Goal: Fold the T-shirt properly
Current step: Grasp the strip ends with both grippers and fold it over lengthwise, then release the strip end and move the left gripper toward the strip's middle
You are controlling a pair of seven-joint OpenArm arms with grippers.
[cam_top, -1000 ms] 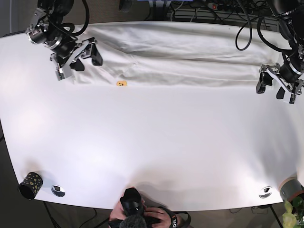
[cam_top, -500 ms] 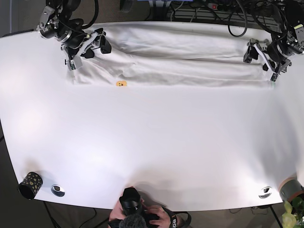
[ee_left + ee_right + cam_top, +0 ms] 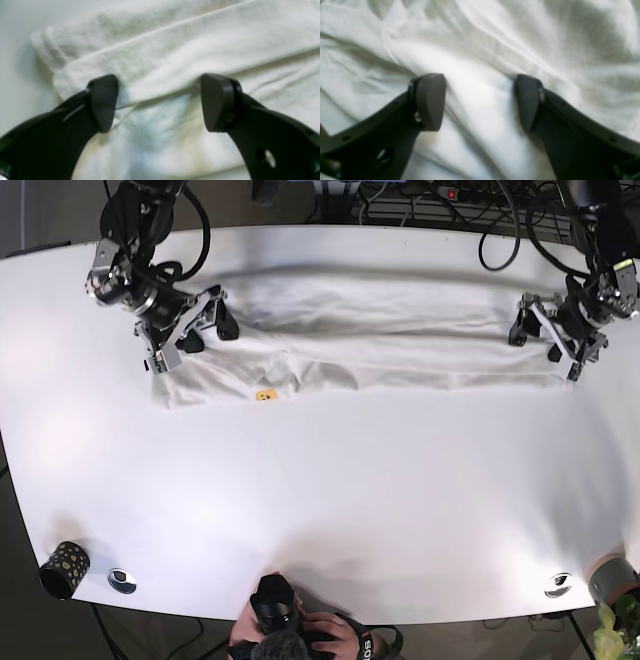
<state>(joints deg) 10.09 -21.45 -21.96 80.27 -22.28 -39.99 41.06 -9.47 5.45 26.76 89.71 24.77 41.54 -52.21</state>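
Note:
The white T-shirt (image 3: 380,330) lies folded in a long strip across the far part of the white table (image 3: 320,500), with a small yellow logo (image 3: 265,395) near its front left edge. My right gripper (image 3: 190,328) is open at the strip's left end; in the right wrist view (image 3: 480,102) its fingertips (image 3: 430,100) press into wrinkled cloth (image 3: 480,62). My left gripper (image 3: 548,330) is open at the strip's right end; in the left wrist view (image 3: 160,102) its fingertips (image 3: 103,102) straddle a folded edge of the shirt (image 3: 175,57).
A black cup with gold dots (image 3: 63,569) and a metal disc (image 3: 122,580) sit at the front left corner. Another disc (image 3: 559,584) and a pot (image 3: 612,578) are at the front right. A person's hands with a camera (image 3: 285,635) are at the front edge. Cables (image 3: 440,198) run behind the table.
Both grippers have moved toward the front of the table, and the whole shirt has shifted that way with them; the yellow logo lies nearer the front than before.

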